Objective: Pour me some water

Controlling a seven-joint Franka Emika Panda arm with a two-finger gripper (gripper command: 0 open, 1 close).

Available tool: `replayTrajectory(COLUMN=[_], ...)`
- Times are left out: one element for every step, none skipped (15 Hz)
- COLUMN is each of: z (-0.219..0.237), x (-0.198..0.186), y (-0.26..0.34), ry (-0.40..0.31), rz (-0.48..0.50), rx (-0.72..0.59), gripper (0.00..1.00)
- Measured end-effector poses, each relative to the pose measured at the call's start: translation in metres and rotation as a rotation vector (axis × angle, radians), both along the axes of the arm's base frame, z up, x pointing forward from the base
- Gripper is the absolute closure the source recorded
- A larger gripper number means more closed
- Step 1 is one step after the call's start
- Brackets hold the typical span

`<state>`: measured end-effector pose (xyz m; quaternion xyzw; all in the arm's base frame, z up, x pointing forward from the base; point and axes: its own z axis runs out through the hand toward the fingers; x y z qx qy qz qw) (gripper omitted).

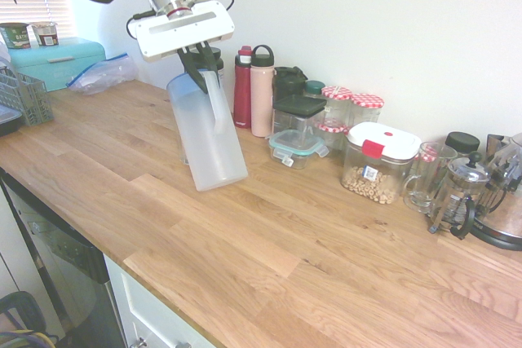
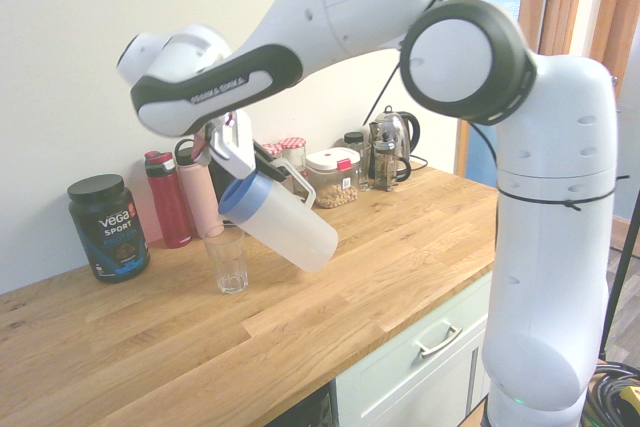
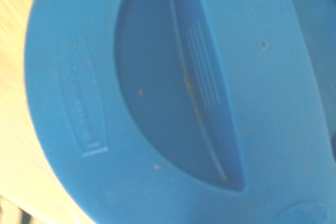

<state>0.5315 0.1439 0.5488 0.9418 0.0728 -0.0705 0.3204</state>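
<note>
Standing at the left of the second exterior view, a black Vega Sport tub (image 2: 107, 228) comes first along the wooden counter (image 2: 400, 237). Next come a red bottle (image 2: 169, 202) and a pink bottle (image 2: 200, 195), upright near the wall. In front of them stands a clear drinking glass (image 2: 229, 261), upright; no water can be made out in it.

Just to its right, the frosted pitcher (image 2: 290, 227) hangs tilted, its blue lid (image 2: 247, 197) end leaning towards the glass and its base out to the right. The gripper (image 1: 202, 76) is clenched on the pitcher's handle (image 1: 218, 107). Further right are a container of cereal (image 2: 333, 179), a French press (image 2: 385, 164) and a kettle (image 2: 398, 130).

The step in hand looks like the pour. Done well, it calls for the spout close over the glass's mouth—not against its rim—then a slow, steady tilt. A full pitcher could twist in the grip or surge, so small turns are wise—and tipping back promptly should limit drips.
</note>
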Motion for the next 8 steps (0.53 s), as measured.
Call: replayTrajectory(z=[0.02, 0.038, 0.054, 0.066, 0.073, 0.076, 0.076, 0.076], x=[-0.006, -0.014, -0.023, -0.028, -0.03, -0.028, -0.023, -0.019], y=[-0.013, -0.029, -0.045, -0.059, -0.073, -0.088, -0.108, -0.132], ry=[-0.042, -0.087, -0.134, -0.173, -0.201, -0.222, -0.244, -0.269], rz=[-0.023, -0.045, -0.073, -0.111, -0.156, -0.201, -0.249, -0.298], rx=[0.044, 0.083, 0.12, 0.151, 0.181, 0.212, 0.238, 0.262], gripper=[1.0, 1.0, 1.0, 1.0, 1.0, 1.0, 1.0, 1.0])
